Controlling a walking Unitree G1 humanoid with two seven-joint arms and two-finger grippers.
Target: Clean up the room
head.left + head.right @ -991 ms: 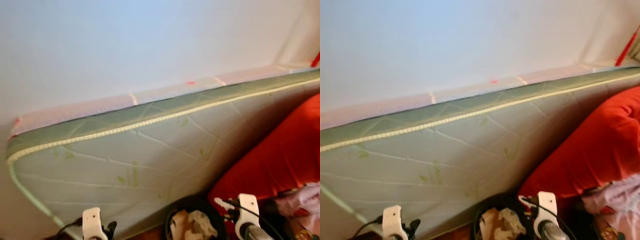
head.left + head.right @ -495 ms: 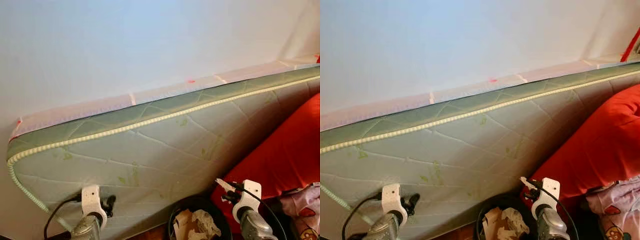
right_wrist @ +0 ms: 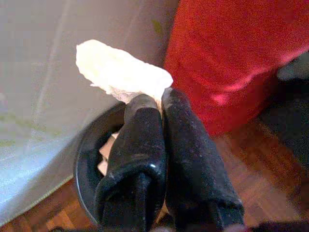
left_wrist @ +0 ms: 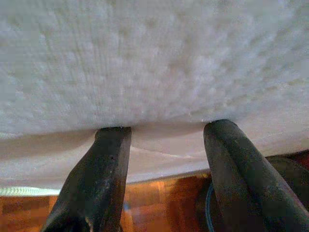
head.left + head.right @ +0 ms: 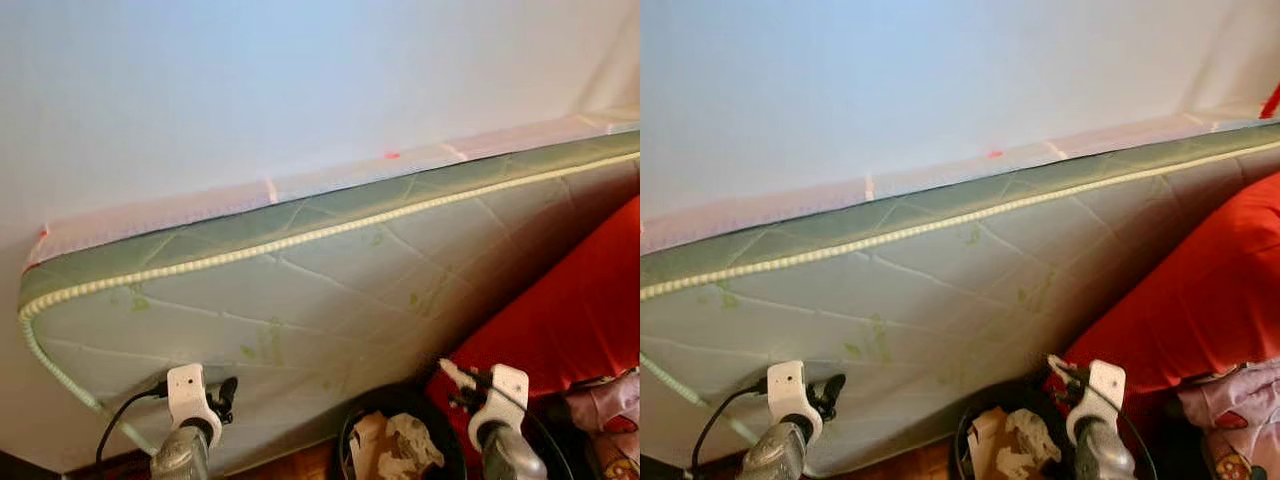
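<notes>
A pale wall is seen behind a quilted green-edged mattress that is stood on its long side and leaned against it, with a wooden floor below. A red cushion is propped against the mattress on the robot's right, and a patterned cloth lies beside it.

The right hand is pressed together on a crumpled piece of white paper, which is pinched at the fingertips and sticks out beyond them. The right arm is raised in front of the red cushion, with the hand pointed toward the mattress. A round black bin stands on the floor at the foot of the mattress, just beside and below this hand; more crumpled paper scraps are seen lying in it. The held paper is kept over the bin's rim on the cushion side.

The left hand is held apart, its two fingers spread with nothing between them, their tips right at the mattress face; whether they touch it cannot be told. The left arm is raised close to the mattress's lower part, on the robot's left of the bin.
</notes>
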